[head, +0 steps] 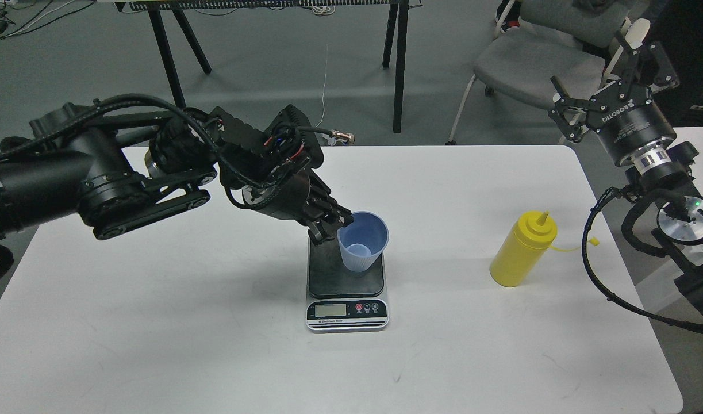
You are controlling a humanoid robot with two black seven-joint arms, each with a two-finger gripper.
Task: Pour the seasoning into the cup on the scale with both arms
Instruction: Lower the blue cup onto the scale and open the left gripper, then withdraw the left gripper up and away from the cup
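The light blue cup point(362, 241) is held nearly upright above the dark platform of the scale point(346, 276), near its back right part. My left gripper point(335, 225) is shut on the cup's left rim. The yellow seasoning bottle point(522, 250) stands upright on the white table point(156, 322) to the right, its small cap hanging on a tether to its right. My right gripper point(607, 72) is held high above the table's far right corner, fingers spread and empty, well away from the bottle.
A grey chair point(529, 57) stands behind the table at the back right. Black table legs point(398, 63) stand on the floor beyond the far edge. The right arm's cables point(592, 253) hang just right of the bottle.
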